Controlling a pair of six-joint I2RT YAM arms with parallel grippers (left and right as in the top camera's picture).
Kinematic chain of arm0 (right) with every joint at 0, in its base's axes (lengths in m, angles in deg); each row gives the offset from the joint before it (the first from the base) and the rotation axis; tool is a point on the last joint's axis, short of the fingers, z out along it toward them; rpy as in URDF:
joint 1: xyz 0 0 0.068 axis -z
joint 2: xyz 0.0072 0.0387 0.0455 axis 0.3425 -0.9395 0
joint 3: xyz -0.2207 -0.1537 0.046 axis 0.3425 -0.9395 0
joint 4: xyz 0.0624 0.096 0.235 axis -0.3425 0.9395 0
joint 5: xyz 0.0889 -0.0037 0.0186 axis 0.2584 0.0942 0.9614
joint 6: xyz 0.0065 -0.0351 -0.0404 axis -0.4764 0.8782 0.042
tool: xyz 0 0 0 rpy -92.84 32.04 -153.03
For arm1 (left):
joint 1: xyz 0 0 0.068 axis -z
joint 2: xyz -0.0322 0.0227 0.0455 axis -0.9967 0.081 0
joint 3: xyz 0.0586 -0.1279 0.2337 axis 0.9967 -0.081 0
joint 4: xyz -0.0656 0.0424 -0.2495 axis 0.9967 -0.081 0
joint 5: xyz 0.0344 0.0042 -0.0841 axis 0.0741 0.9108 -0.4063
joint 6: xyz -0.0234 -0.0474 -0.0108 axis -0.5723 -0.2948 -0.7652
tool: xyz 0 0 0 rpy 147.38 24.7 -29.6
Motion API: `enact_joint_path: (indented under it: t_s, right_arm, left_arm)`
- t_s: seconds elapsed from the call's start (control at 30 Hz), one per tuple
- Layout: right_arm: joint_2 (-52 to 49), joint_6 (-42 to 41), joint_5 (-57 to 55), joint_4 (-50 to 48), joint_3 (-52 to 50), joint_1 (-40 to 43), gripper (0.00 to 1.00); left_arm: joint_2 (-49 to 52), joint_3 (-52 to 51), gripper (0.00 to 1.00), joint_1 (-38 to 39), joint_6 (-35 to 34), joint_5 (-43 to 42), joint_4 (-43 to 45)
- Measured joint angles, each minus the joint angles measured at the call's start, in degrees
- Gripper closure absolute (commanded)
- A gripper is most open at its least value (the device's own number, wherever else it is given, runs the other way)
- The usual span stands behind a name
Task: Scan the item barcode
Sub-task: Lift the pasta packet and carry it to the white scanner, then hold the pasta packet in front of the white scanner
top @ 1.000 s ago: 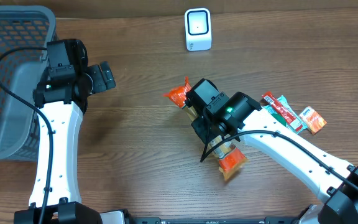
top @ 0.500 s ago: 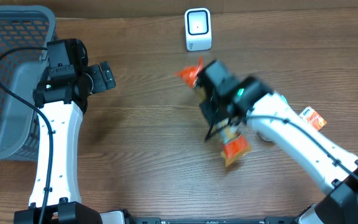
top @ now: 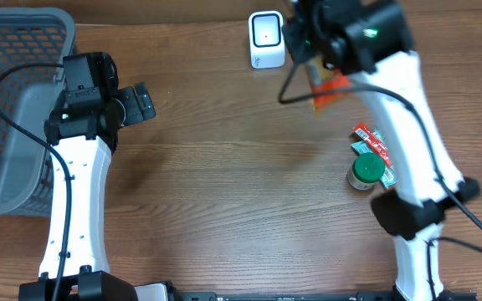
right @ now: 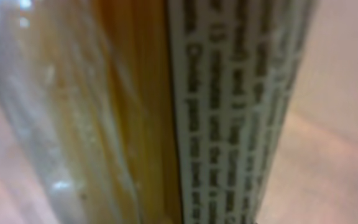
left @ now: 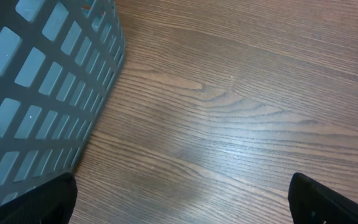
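The food packet [top: 331, 87] is up off the tabletop [top: 224, 192], held by the right end effector [top: 316, 67] at the far side of the scene. It hangs just to the right of the white scanner [top: 267, 39] and a little nearer than it. The arm hides most of the packet from above. Only one orange end pokes out, and the packet seems to slant from the scanner side out to the near right.

The right end effector is closed down narrow and grips the packet around its middle. In the right wrist view the packet [right: 166, 112] fills the middle and left of the picture. There is clear wrap with yellow strands inside, and a white strip of small print runs up and down. No barcode shows there.

I think the next move turns on this: the scanner lies window up to the left of the packet, so the barcode side has to face down.

The left end effector [top: 139, 104] is spread wide and holds nothing. It sits beside the grey basket [top: 15, 109], well apart from the packet, so the right arm is much nearer.
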Motion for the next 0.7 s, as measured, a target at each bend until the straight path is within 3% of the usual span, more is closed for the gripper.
enact_joint_path:
  t_s: [0.4, 0.7]
  right_arm:
    - [-19.3, 31.2, -26.6, -41.3, -1.9, -5.8, 0.97]
    - [-26.9, 45.5, -33.5, -68.3, -1.9, -11.6, 0.97]
  left_arm:
    - [0.0, 0.0, 0.00, 0.0, 0.0, 0.0, 0.0]
    - [0.0, 0.0, 0.00, 0.0, 0.0, 0.0, 0.0]
